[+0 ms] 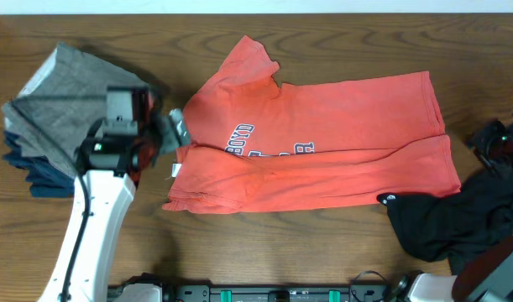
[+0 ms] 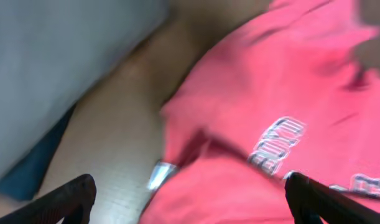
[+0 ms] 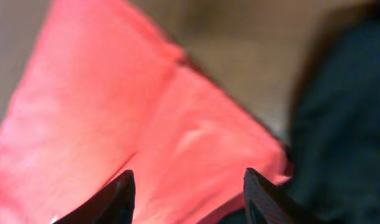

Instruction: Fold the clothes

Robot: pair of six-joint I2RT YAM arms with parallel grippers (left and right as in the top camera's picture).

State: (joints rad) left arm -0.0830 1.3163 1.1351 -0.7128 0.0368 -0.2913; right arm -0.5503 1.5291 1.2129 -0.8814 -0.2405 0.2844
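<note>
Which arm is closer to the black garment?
Right: the right fingers hover beside the black garment; the left fingers are at the red shirt's far end, near the grey pile.

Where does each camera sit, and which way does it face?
Overhead: above the table, facing straight down on red T-shirt, black garment, grey pile; left arm shows.
Left wrist: behind the open left end effector, facing the shirt's lettering; its fingertips show.
Right wrist: behind the right end effector, facing shirt corner and black garment; its fingertips show.
Shared: all see the red T-shirt.

overhead: top-down, far | wrists: close, oblique | shared: red T-shirt (image 1: 348,126)
</note>
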